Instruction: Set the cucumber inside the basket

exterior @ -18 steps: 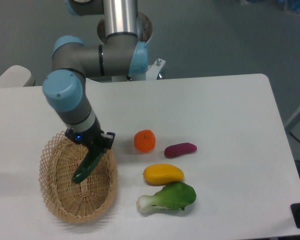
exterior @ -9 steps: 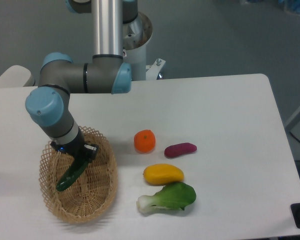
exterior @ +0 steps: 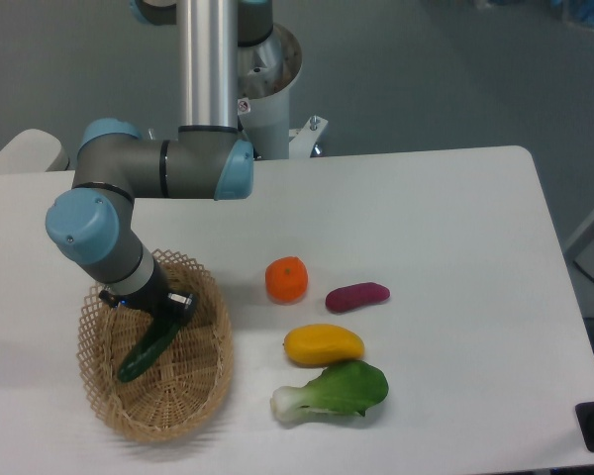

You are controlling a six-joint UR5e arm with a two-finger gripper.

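Lower now, cucumber [exterior: 148, 346] sits inside basket [exterior: 109, 416], jaws still gripping it.

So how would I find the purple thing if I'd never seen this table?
Start at the big wicker basket on the left of the white table, then look right, past the orange fruit. The purple vegetable lies just beside it, above the yellow one. It is the only purple thing there, small and oblong.

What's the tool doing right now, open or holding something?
Tool: shut on the cucumber, holding it inside the basket.
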